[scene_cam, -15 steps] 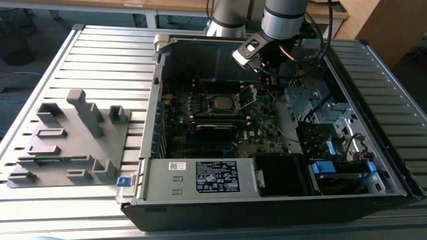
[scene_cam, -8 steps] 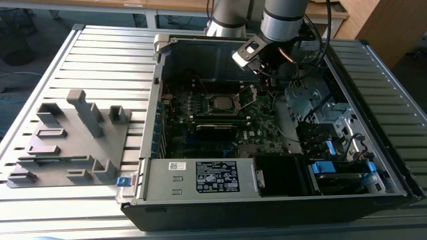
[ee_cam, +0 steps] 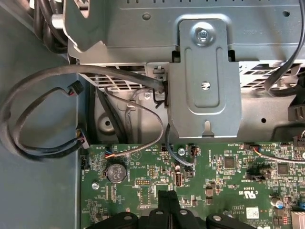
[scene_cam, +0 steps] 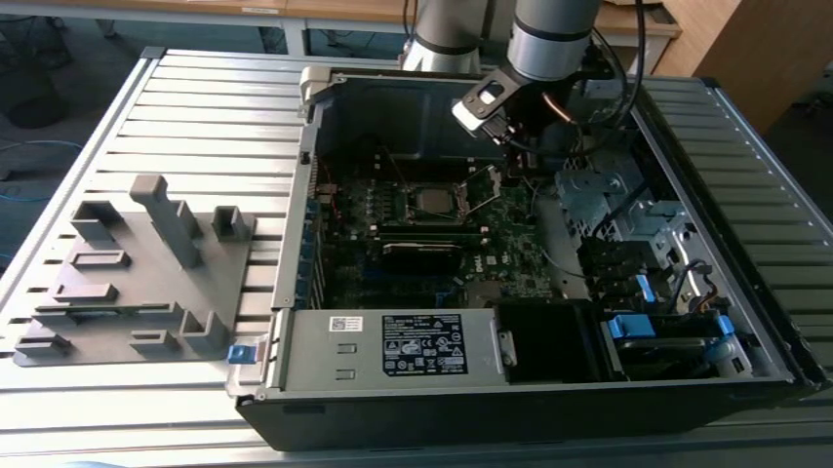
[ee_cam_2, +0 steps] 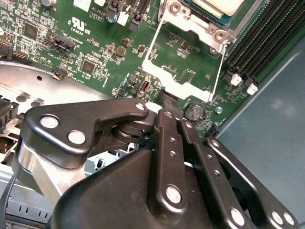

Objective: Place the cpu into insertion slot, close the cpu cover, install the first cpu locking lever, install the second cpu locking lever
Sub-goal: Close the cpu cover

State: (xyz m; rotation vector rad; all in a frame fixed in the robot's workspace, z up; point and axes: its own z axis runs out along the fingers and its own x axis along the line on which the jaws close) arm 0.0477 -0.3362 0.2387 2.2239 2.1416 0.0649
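Observation:
The cpu lies flat in the insertion slot on the green board, its pale metal top also at the edge of the second wrist view. The cpu cover is swung open, a silver frame hinged at the socket and reaching out over the board; in the exterior view it stands tilted on that view's right of the socket. My gripper is shut, its black fingers pressed together with nothing visible between them. Its tip sits right at the cover's free edge; in the first wrist view the tip hovers over the board.
The case walls enclose the board. Grey cables loop beside a metal drive bracket close behind the gripper. A coin battery and black memory slots flank the socket. A grey fixture block stands outside on the slatted table.

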